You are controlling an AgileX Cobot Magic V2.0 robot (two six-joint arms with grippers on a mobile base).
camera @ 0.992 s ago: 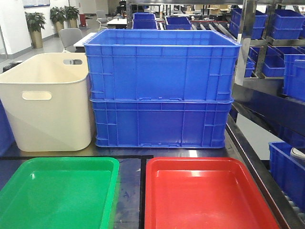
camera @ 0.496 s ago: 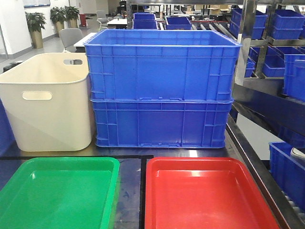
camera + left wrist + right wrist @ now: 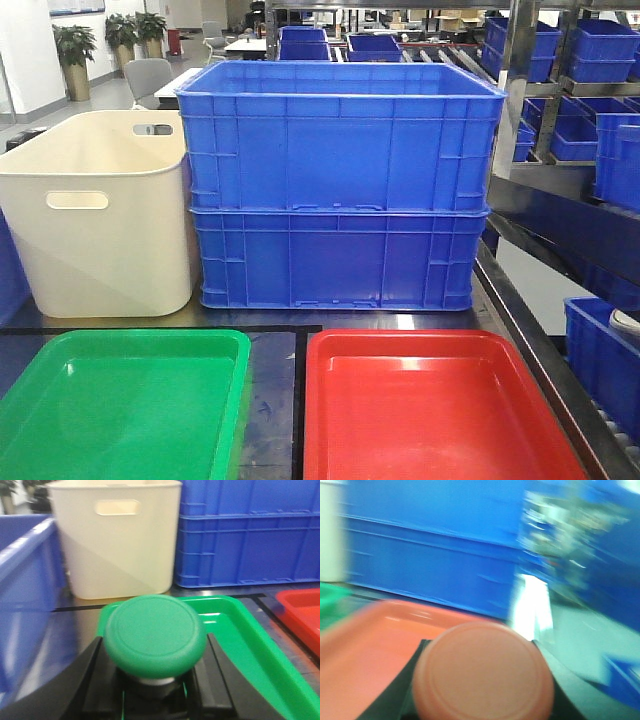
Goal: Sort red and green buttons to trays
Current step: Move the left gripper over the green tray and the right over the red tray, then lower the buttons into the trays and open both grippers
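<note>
The gripper's fingers fill most of the bottom of the left wrist frame: the green button [image 3: 155, 636], its broad domed cap turned toward the lens, is pinched at its dark base between the black fingers [image 3: 92, 667] of the left gripper [image 3: 155, 680]. It is held up at the near end of the green tray [image 3: 250, 645], which runs off toward the right of that frame; whether it is over the tray or just short of it I cannot tell. Low in the blurred right wrist frame the red button [image 3: 482, 672] sits the same way in the right gripper [image 3: 480, 695], which looks clamped on the base, though the blur hides the contact, and the red tray [image 3: 370, 645] spreads behind it on the left. Both buttons strike me as light, rigid bits of hard plastic. The smooth round cap would slip, so the flat sides of the blocky base are the place to hold. Top-heavy, they may tip over on a glossy floor. From the front, the green tray at lower left and the red tray [image 3: 430, 410] at lower right lie side by side, nothing in either, a strip of dark tabletop [image 3: 272, 400] between them. Behind stand the cream tub [image 3: 100, 220] and two stacked blue crates [image 3: 340, 190], then shelving with blue bins [image 3: 600, 60] at right and potted plants [image 3: 75, 50] at upper left
</note>
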